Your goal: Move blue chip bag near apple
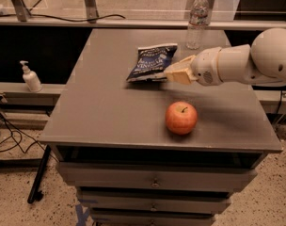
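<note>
The blue chip bag (151, 62), dark navy crinkly foil with white lettering and pale sealed ends, sticks out tilted beyond the tan two-finger gripper (170, 74), which pinches its lower edge. A round red-orange apple (181, 118) lies camera-side of the gripper, apart.

one high front view looks down on the table (110, 112); pincer (167, 74) mid-right, gripping blue chip bag (150, 60).
</note>
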Controlling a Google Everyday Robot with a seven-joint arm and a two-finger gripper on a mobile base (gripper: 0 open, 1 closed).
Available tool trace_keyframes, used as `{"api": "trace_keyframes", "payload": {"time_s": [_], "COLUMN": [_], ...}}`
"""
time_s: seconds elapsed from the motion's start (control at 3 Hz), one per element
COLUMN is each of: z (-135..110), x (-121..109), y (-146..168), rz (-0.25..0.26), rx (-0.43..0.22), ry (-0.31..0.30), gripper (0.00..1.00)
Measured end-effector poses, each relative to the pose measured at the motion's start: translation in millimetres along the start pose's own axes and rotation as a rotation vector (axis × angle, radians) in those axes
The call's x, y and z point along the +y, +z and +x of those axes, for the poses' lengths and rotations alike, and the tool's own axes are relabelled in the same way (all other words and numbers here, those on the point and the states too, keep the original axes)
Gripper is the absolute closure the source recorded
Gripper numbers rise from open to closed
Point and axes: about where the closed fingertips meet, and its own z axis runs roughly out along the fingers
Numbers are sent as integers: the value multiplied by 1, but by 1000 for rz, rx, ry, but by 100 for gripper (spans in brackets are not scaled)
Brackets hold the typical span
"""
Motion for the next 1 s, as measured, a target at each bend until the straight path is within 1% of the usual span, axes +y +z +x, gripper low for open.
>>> {"api": "trace_keyframes", "payload": {"time_s": [0.33,0.67,1.0], "z": [23,41,55], "x": [27,45,50], "y": [-34,-67,-97], "rz": [-86,-125,-99], "rx": [89,167,229], "ry": [-7,1,17], "gripper": [100,100,100]}}
